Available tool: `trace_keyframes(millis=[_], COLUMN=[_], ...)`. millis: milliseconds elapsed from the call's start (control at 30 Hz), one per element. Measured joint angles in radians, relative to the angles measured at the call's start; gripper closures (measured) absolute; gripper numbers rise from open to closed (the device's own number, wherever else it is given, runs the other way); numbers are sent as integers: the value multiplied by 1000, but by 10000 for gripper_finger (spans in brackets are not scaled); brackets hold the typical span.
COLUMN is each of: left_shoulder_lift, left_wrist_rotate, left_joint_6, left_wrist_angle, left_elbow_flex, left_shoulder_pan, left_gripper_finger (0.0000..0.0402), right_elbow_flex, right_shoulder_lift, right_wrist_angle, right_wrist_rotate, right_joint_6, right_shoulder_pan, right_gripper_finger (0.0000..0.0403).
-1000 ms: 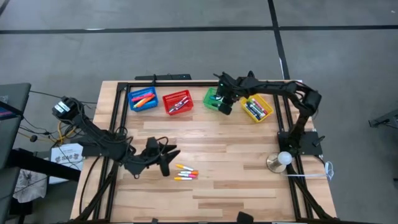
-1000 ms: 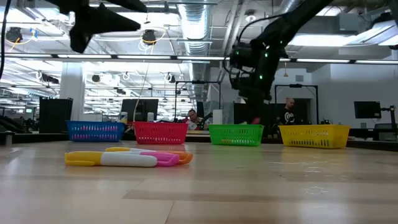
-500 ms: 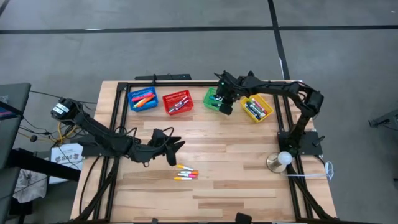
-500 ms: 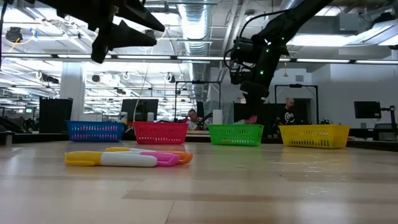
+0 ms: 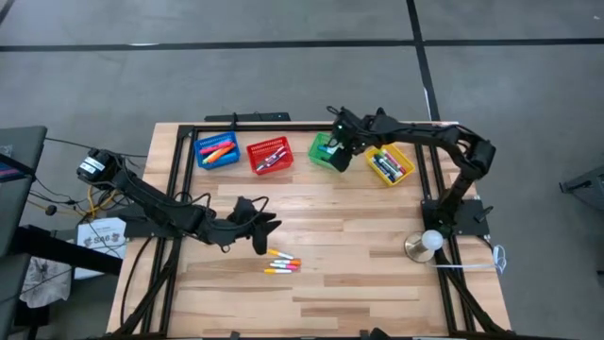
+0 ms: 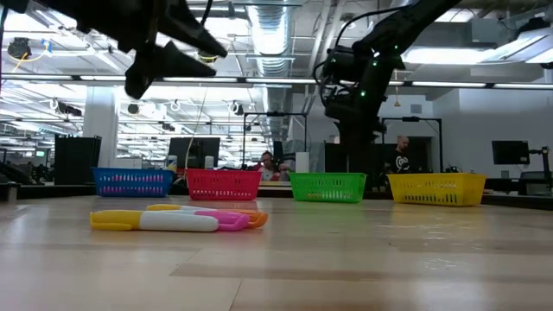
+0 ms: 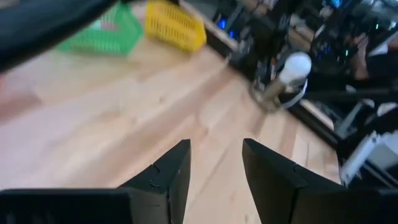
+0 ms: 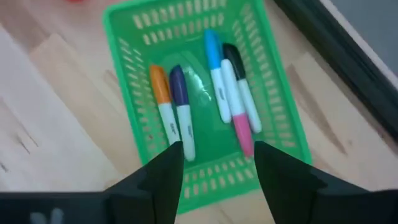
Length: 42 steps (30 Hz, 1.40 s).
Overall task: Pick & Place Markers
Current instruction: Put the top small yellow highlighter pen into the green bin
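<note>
Plainly light, stiff, smooth-barrelled markers [image 5: 282,262]: loose cluster on counter [image 5: 359,246], more in baskets. Left gripper [image 5: 261,229] hovers just beside the cluster, fingers open, empty. Right gripper [image 8: 217,163] over green basket [image 8: 124,74], open, empty. Best pinched mid-barrel, crosswise; they may roll.

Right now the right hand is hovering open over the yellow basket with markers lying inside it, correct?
Not quite. The right hand hangs open over the green basket, not the yellow one; the yellow basket sits next to it. The right wrist view shows the markers lying inside the green basket, directly beyond the open fingers.
</note>
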Motion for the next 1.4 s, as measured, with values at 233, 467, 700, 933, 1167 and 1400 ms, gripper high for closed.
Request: trace_keyframes(millis=[233,467,700,933,1167,1400], left_shoulder_lift=[0,0,0,42,128,196], left_wrist_rotate=[185,322,335,330,363,457], left_joint_6=[-102,72,363,584,562,570], left_wrist_angle=[-116,-190,-276,-273,-185,-156], left_elbow_flex=[0,-1,-1,-1,0,-1], left_shoulder_pan=[0,0,0,2,5,63], left_gripper_finger=[257,257,257,257,257,257], right_elbow_flex=[0,0,0,0,0,0], right_shoulder_lift=[-49,-84,-88,-88,-114,-158], right_wrist_angle=[3,83,111,104,86,72], right_wrist_rotate=[-55,-48,-50,79,136,144], right_joint_6=[71,48,96,227,344,395], right_shoulder_pan=[101,240,357,494,586,660], right_gripper_finger=[233,240,237,234,235,232])
